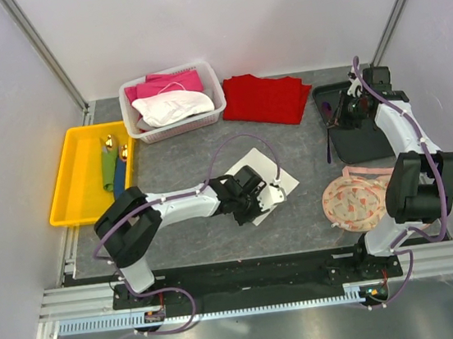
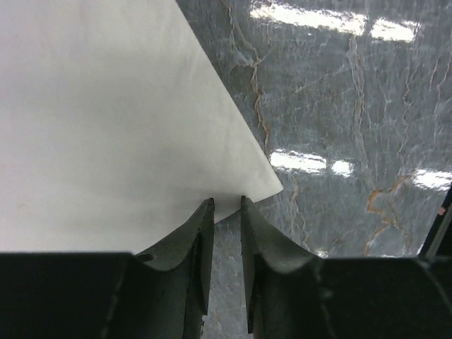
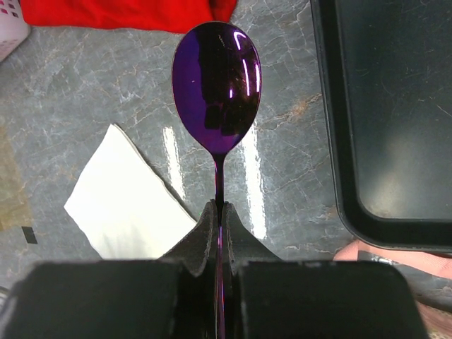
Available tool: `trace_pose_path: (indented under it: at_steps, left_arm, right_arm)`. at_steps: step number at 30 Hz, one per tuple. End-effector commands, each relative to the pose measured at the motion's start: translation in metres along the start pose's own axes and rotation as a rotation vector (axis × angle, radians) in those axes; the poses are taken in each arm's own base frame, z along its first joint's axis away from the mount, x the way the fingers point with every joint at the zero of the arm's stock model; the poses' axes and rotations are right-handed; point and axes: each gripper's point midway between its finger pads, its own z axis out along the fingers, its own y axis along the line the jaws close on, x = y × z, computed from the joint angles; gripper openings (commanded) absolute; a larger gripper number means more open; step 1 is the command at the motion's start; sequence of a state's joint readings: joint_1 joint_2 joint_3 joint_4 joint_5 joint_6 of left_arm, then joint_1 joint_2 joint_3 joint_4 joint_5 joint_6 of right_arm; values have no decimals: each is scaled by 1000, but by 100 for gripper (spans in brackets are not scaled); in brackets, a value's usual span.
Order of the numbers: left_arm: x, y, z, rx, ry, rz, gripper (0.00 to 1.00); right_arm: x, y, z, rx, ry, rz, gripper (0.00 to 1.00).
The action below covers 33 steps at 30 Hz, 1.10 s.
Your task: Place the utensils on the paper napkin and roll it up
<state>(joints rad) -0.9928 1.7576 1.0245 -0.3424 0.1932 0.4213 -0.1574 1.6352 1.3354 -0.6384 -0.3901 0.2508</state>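
Note:
The paper napkin (image 1: 267, 178) lies flat on the grey table; it also shows in the left wrist view (image 2: 106, 127) and the right wrist view (image 3: 127, 205). My left gripper (image 1: 276, 196) (image 2: 226, 202) is low at the napkin's near corner, jaws a narrow gap apart, nothing between them. My right gripper (image 1: 337, 114) (image 3: 220, 206) is shut on the stem of the purple spoon (image 3: 217, 88) (image 1: 328, 145), held above the table beside the black tray (image 1: 363, 140). Green and blue utensils (image 1: 113, 168) with gold ends lie in the yellow tray (image 1: 72, 188).
A white basket (image 1: 129, 107) with pink and white cloth stands at the back. The red folded cloth (image 1: 267, 98) (image 3: 120, 13) lies beside it. A round patterned pink item (image 1: 353, 201) lies by the right arm's base. The black tray's rim (image 3: 332, 141) is right of the spoon.

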Motion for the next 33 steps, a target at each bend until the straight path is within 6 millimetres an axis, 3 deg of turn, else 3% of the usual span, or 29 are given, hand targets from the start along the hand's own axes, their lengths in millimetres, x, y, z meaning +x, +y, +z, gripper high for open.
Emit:
trace_pose_path:
  at_steps: [1,2,4,5,6,7,8,9,10,11,14,18,19,21,22,28,33]
  left_arm:
    - [9,-10,-9,1,37,-184,32]
    - [2,-3,-19,-14,7,-226,34]
    - [-33,0,-55,14,-143,-265,53]
    - [-41,13,-73,7,-207,-342,61]
    - [-56,20,-99,1,-294,-362,75]
    - [-66,32,-115,-22,-344,-386,79]
    - [-60,53,-129,-59,-363,-447,81]
    - [-61,61,-141,-68,-388,-469,82]
    - [-63,73,-158,-96,-419,-485,82]
    - [-52,91,-169,-136,-426,-540,82]
    - [-31,115,-192,-223,-457,-628,88]
    - [-8,115,-183,-258,-444,-663,89]
    - [0,110,-175,-244,-432,-672,89]
    - [2,110,-176,-245,-456,-714,89]
    - [2,110,-175,-247,-467,-724,89]
    - [2,122,-180,-261,-501,-776,89]
    - [4,125,-180,-262,-507,-787,89]
  right_arm:
    - [-15,23,-13,-49,-82,-4,0]
    - [-14,30,-12,-55,-84,-6,0]
    - [-12,44,-8,-70,-91,13,0]
    - [-11,50,-6,-72,-93,18,0]
    - [-12,51,-4,-38,-109,29,0]
    - [-10,61,-1,-38,-108,39,0]
    - [-3,76,2,-52,-96,49,0]
    - [3,79,6,-35,-98,59,0]
    - [12,98,9,-52,-96,34,0]
    - [16,105,10,-44,-102,52,0]
    - [37,130,18,-18,-106,48,0]
    - [72,167,34,-26,-57,31,0]
    - [92,179,43,-31,-16,-11,0]
    - [100,182,53,14,-30,-52,0]
    - [113,186,62,27,-7,-79,0]
    - [134,175,98,108,24,-81,0]
    - [132,181,116,113,6,-73,0]
